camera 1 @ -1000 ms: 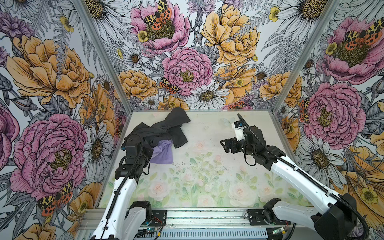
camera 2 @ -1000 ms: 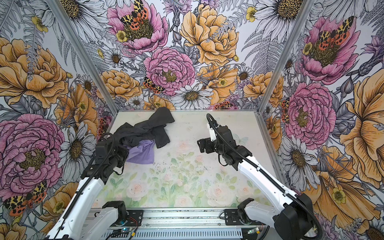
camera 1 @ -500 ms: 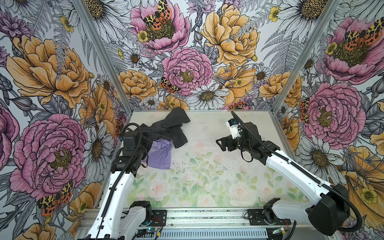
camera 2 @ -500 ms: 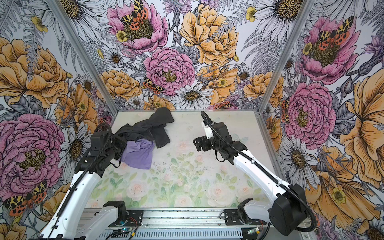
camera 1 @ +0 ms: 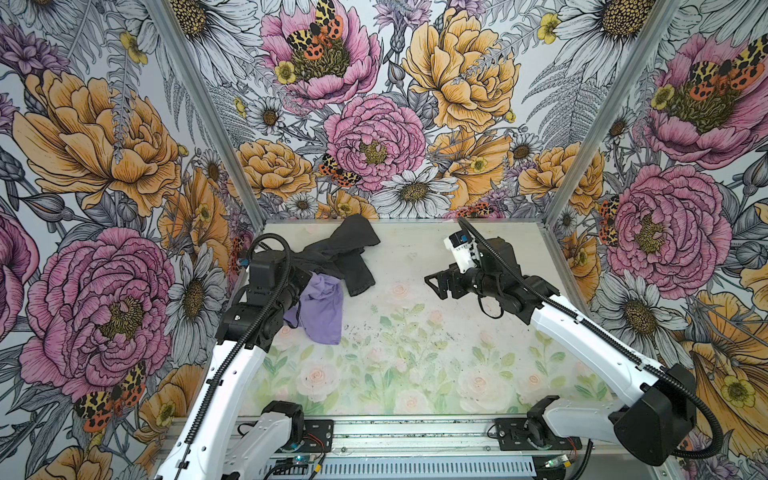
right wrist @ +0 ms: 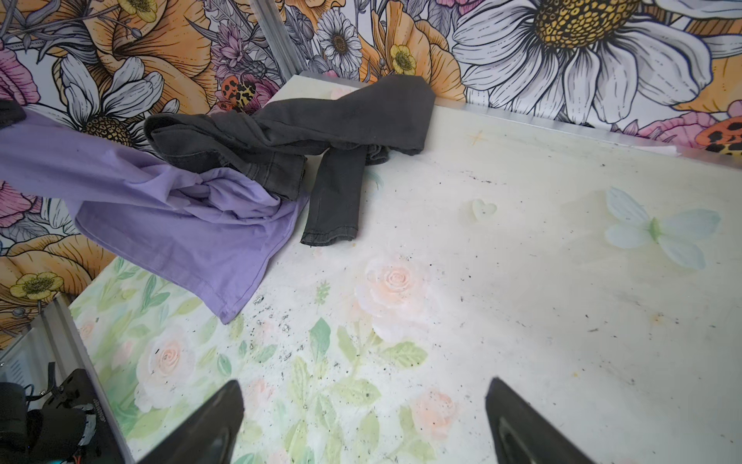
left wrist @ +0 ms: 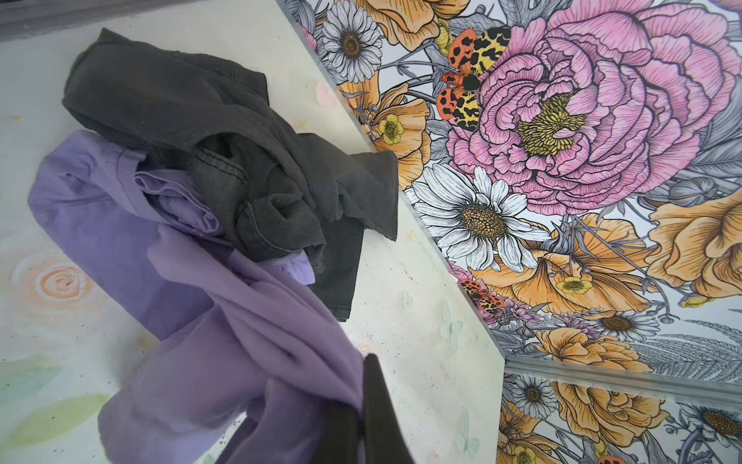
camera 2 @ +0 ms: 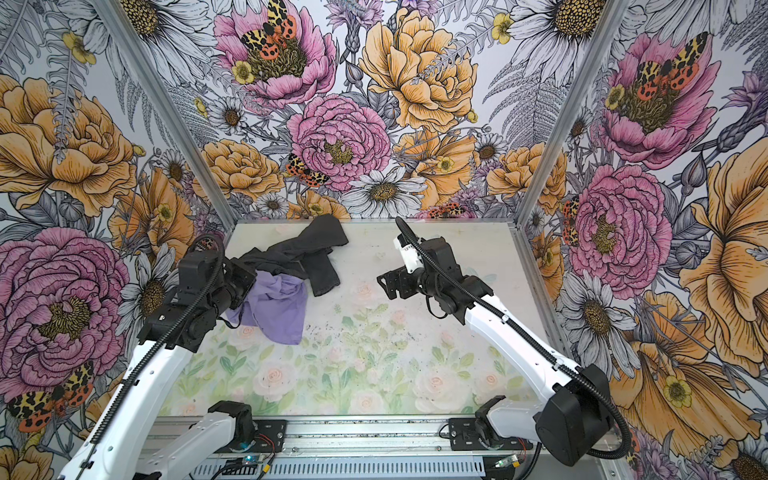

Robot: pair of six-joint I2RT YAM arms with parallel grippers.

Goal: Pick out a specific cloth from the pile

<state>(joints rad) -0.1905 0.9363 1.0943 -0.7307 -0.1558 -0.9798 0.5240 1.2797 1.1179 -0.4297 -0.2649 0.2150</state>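
One end of the cloth (camera 1: 322, 307) is pinched in the left gripper (left wrist: 361, 401), the pile (camera 1: 340, 253) just beyond; the right gripper (right wrist: 365, 387) hangs spread, well apart.

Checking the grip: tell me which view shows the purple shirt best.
Left wrist view: the purple shirt fills it, pinched in the left end effector, far end under the grey clothes. Right wrist shows its hem; both top views, a small patch.

Thin matt cloth (camera 1: 326, 309), coarser grey pile (camera 1: 345, 249)
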